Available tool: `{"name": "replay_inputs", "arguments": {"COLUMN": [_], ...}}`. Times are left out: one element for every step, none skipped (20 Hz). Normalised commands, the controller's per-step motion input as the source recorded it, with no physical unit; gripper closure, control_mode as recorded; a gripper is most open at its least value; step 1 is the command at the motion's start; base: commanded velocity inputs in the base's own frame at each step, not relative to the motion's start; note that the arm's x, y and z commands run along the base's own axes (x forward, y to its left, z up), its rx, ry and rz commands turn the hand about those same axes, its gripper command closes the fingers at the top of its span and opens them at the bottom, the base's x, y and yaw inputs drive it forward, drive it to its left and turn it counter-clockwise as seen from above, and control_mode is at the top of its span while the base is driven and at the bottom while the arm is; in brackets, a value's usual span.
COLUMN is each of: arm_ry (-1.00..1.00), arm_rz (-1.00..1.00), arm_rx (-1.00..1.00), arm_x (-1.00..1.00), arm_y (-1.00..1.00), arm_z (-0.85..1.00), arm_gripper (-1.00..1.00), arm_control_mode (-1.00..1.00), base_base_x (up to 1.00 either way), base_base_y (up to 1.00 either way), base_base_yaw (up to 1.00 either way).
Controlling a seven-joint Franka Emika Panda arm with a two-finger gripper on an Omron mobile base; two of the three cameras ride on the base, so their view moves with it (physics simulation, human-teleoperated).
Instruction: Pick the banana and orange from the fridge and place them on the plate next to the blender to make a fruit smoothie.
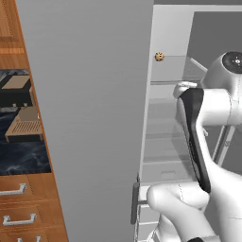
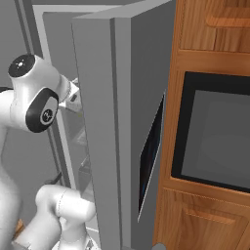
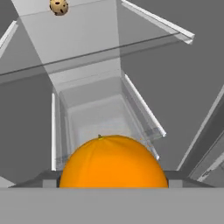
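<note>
Right now the gripper clasps the orange — inside the fridge

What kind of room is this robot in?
It looks like a kitchen. There's an open grey fridge with clear shelves, wooden drawers under a dark counter, and a built-in oven set into wooden cabinets. An orange sits right by the robot's hand.

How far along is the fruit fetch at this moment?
Done: the fridge stands open, the arm reaching inside. In hand: the orange sits right at the pincer, between its tips; a firm grip cannot be confirmed. A brown-speckled lump rests on the upper shelf. Left: carry the orange to the plate, then fetch the banana.
</note>
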Motion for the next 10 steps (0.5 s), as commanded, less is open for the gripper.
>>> {"name": "replay_inputs", "arguments": {"arm_ry": [0.09, 0.08, 0.11, 0.13, 0.14, 0.16, 0.19, 0.2, 0.18, 0.15], "arm_rz": [0.0, 0.0, 0.0, -0.01, -0.01, -0.01, 0.0, 0.0, 0.0, 0.0], "arm_rx": [0.03, 0.04, 0.02, 0.0, 0.0, 0.0, 0.0, 0.0, 0.0, 0.0], "arm_x": [-1.0, -1.0, -1.0, -1.0, -0.98, -0.91, -0.75, -0.61, -0.49, -0.26], "arm_y": [0.6, 0.58, 0.65, 0.74, 0.74, 0.73, 0.73, 0.56, 0.38, 0.24], "arm_z": [-0.4, -0.41, -0.43, -0.47, -0.47, -0.44, -0.41, -0.4, -0.37, -0.28], "arm_gripper": [1.0, 1.0, 1.0, 1.0, 1.0, 1.0, 1.0, 1.0, 1.0, 1.0], "arm_control_mode": [-1.0, -1.0, -1.0, -1.0, -1.0, -1.0, -1.0, -1.0, -1.0, -1.0], "base_base_x": [0.0, 0.0, 0.0, 0.0, 0.0, 0.0, 0.0, 0.0, 0.0, 0.0], "base_base_y": [0.0, 0.0, 0.0, 0.0, 0.0, 0.0, 0.0, 0.0, 0.0, 0.0], "base_base_yaw": [0.0, 0.0, 0.0, 0.0, 0.0, 0.0, 0.0, 0.0, 0.0, 0.0]}}
